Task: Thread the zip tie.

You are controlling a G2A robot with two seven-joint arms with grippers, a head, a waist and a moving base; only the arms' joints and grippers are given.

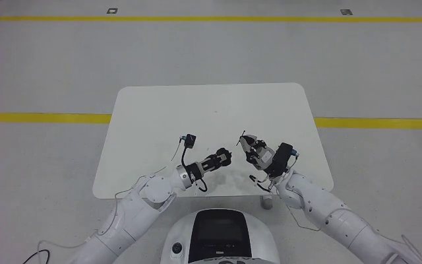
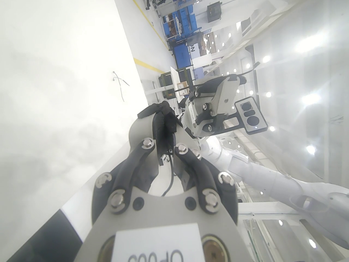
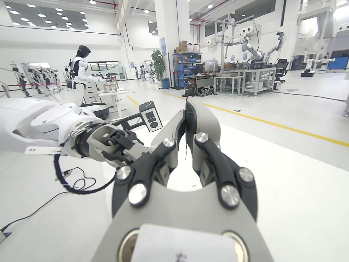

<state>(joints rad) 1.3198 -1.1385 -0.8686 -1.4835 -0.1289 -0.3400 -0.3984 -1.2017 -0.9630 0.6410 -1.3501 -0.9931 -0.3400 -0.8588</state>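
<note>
Pinching zip tie point(image 3: 186, 148) between right jaws, tip protruding beyond

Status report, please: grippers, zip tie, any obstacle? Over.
Right gripper shut on zip tie, above table. Left gripper shut, facing it, apart; nothing seen in it. Thin strand on table, clear of both.

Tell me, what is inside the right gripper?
The right gripper is shut on a thin black zip tie. One end pokes out past the fingertips. The part squeezed between them is covered.
</note>
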